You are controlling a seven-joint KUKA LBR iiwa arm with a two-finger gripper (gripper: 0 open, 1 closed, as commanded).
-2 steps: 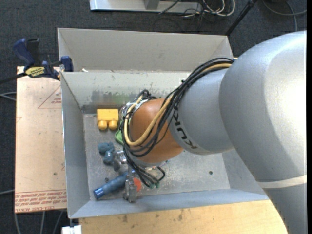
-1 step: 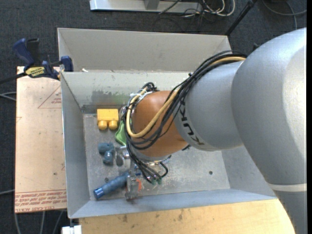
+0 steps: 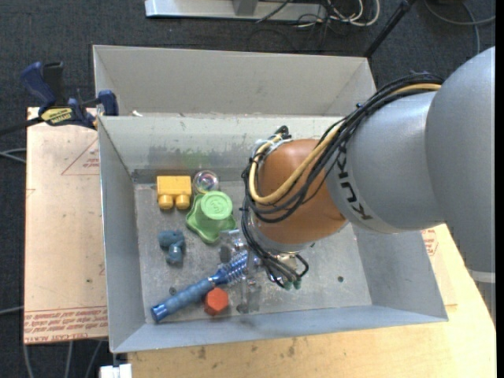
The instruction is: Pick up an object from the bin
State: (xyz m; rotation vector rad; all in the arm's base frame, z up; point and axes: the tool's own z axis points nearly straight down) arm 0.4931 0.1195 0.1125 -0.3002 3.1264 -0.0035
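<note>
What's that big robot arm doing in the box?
The robot arm is reaching down into a grey bin of small things. Its gripper is low near the front of the bin, right beside a blue tool and a small red piece. A green cup and a yellow block lie farther back. I can't tell whether it has grabbed anything.

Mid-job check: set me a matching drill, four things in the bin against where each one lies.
Things: 1 yellow block; 2 green cup; 3 blue tool; 4 red piece.
Places in the bin: a) slanted along the near wall; b) far left of the floor; c) tucked against the blue tool; d) middle of the floor.
Pairs: 1-b, 2-d, 3-a, 4-c.
</note>
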